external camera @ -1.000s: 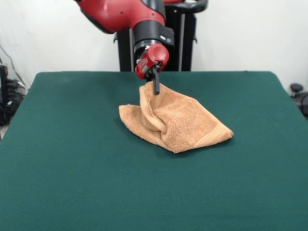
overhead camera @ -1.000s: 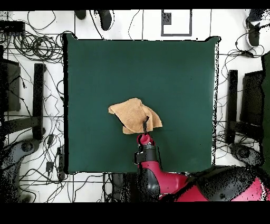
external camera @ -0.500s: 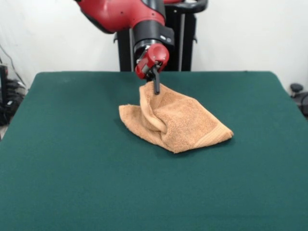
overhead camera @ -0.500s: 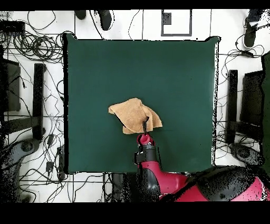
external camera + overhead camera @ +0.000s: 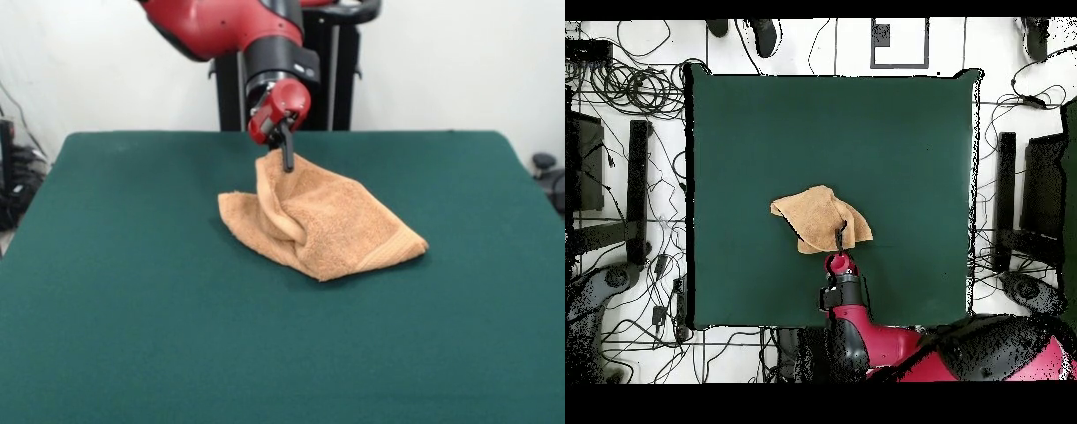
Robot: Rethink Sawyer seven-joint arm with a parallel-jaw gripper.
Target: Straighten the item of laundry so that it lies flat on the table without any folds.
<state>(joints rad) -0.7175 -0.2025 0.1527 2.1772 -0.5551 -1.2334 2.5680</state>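
Hand [image 5: 287, 161] pinching towel [image 5: 322, 221] at its raised far corner; rest of the cloth is bunched on desk [image 5: 132, 309], spreading toward the camera and right.

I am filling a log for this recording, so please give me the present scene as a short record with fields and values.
towel: orange-tan, crumpled and folded over itself, not flat
towel position: near the middle of the table
raised part: far corner, lifted at the gripper
gripper: shut on the towel's raised corner
arm: red and black, comes down from above
task state: folds remain, straightening not done
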